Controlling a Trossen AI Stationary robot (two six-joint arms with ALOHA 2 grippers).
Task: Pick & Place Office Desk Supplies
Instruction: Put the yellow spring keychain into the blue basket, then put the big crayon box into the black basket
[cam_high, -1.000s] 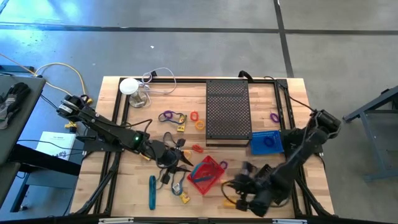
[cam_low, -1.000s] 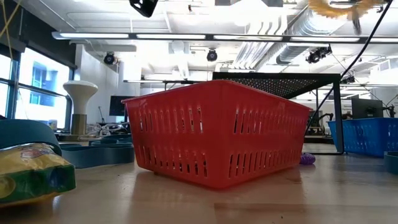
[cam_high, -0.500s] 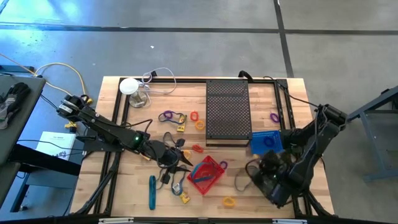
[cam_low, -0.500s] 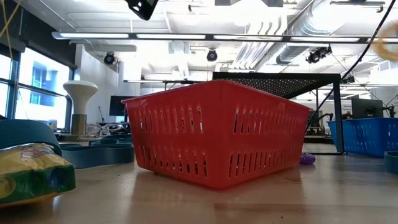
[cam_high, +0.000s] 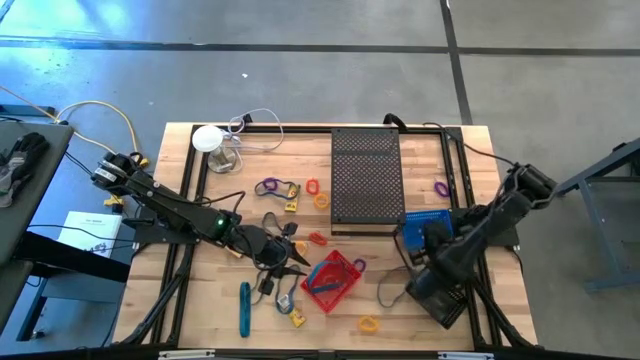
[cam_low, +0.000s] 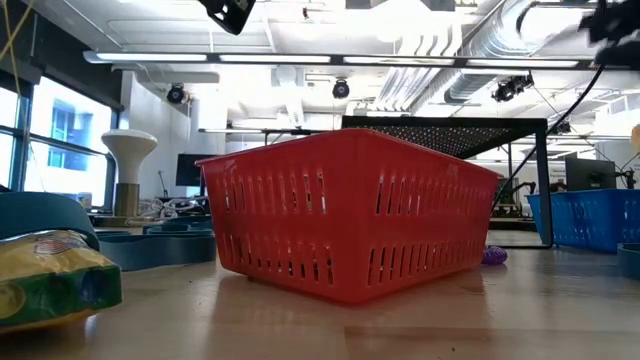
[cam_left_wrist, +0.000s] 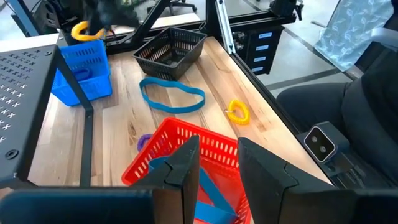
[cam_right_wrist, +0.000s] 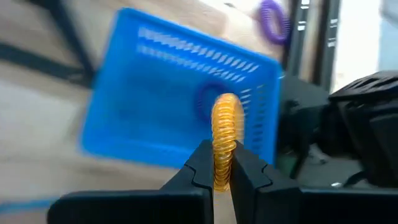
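Note:
My right gripper (cam_right_wrist: 222, 155) is shut on a yellow coil ring (cam_right_wrist: 225, 127) and hangs over the near right part of the blue basket (cam_high: 430, 226); the left wrist view shows that ring (cam_left_wrist: 86, 31) above the basket. My left gripper (cam_left_wrist: 217, 155) stands open and holds nothing, above the left side of the red basket (cam_high: 333, 280), which has a blue band inside. On the table lie another yellow coil ring (cam_high: 368, 324), a blue elastic band (cam_left_wrist: 172, 96), a teal elastic band and purple loops (cam_high: 268, 187). My right gripper pinches the yellow coil ring between its two fingertips at one spot on the coil (cam_right_wrist: 222, 169). The fingers slant down toward the blue basket. The ring stands edge-on beyond the fingertips, lifted clear of table and basket.
A black perforated tray (cam_high: 366, 180) stands at the far middle, with a white round object on a cable (cam_high: 208, 138) at the far left. A black basket (cam_left_wrist: 171, 50) sits near the front right, under my right arm. Small packets and loops (cam_high: 290, 205) lie left of the tray.
My right gripper has carried the yellow coil ring from the table's near edge toward the far right, up to the blue basket, rolling and tipping its fingers downward on the way. It has stayed shut on the ring.

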